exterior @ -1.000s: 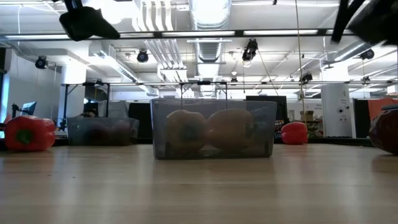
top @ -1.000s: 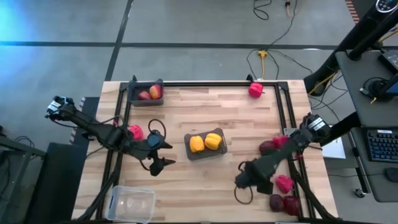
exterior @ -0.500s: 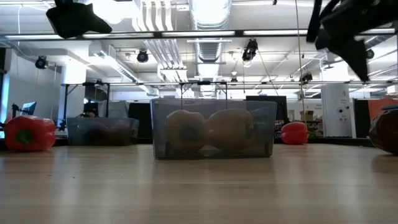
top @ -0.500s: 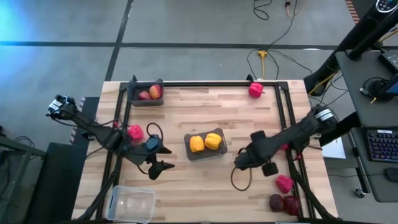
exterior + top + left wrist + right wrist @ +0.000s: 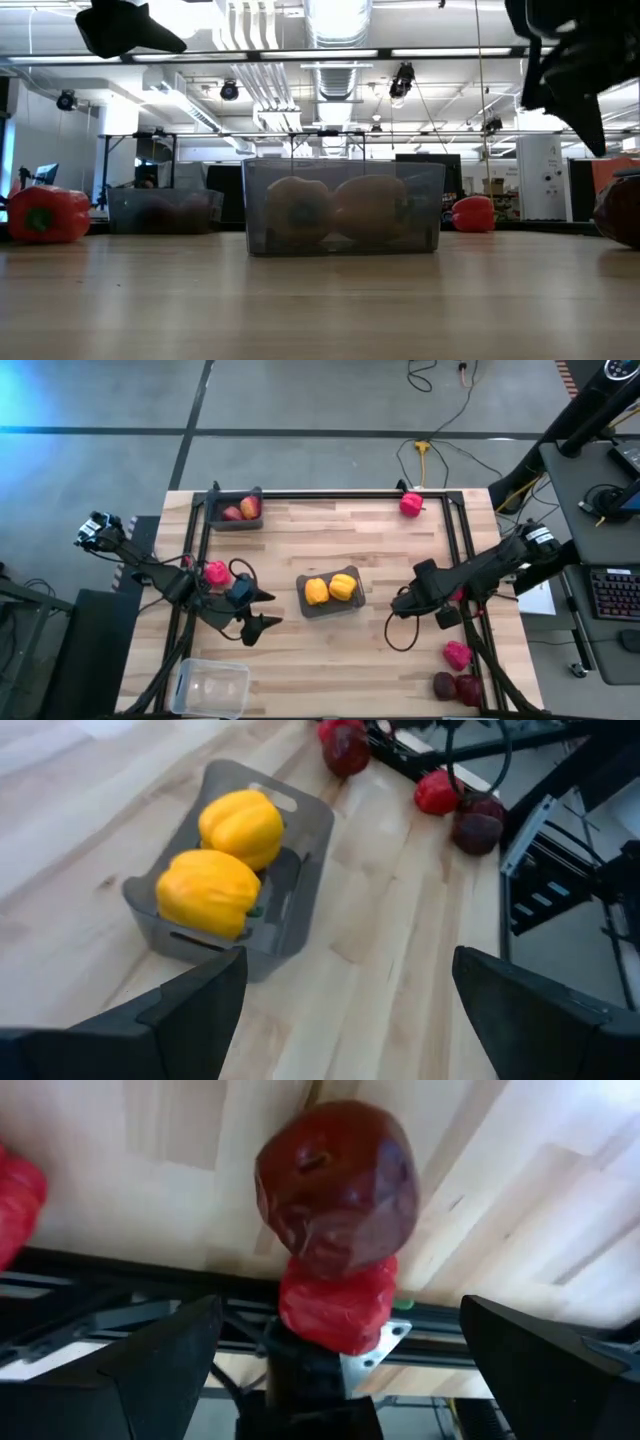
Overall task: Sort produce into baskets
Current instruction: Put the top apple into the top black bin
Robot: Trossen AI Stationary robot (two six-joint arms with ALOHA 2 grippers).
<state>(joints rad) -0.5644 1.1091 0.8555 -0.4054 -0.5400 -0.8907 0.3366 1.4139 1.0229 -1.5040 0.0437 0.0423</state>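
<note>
Three baskets are on the table (image 5: 400, 550). The dark grey basket (image 5: 331, 606) at the centre holds two yellow bell peppers (image 5: 317, 591) (image 5: 342, 586), side by side and touching. The second dark grey basket (image 5: 235, 510) at the far left corner holds two apples (image 5: 249, 507) (image 5: 232, 513), one red-yellow, one red. The clear basket (image 5: 211, 687) at the near left corner shows no contents. Loose produce counted in the high view: one red bell pepper (image 5: 411, 504) at the far edge right of centre; one red bell pepper (image 5: 216, 572) at the left edge, beside the left arm; one red bell pepper (image 5: 456, 655) at the near right; and two dark-red pieces (image 5: 444, 684) (image 5: 469, 688) at the near right corner, just beside each other. The right wrist view adds one dark-red apple (image 5: 337, 1183) lying against a further red bell pepper (image 5: 337, 1309) at the table's edge frame. The left gripper (image 5: 256, 609) hovers left of the centre basket, fingers spread wide and empty. The right gripper (image 5: 400, 603) hovers right of the centre basket, well apart from it; its fingers stand wide apart and hold nothing.
</note>
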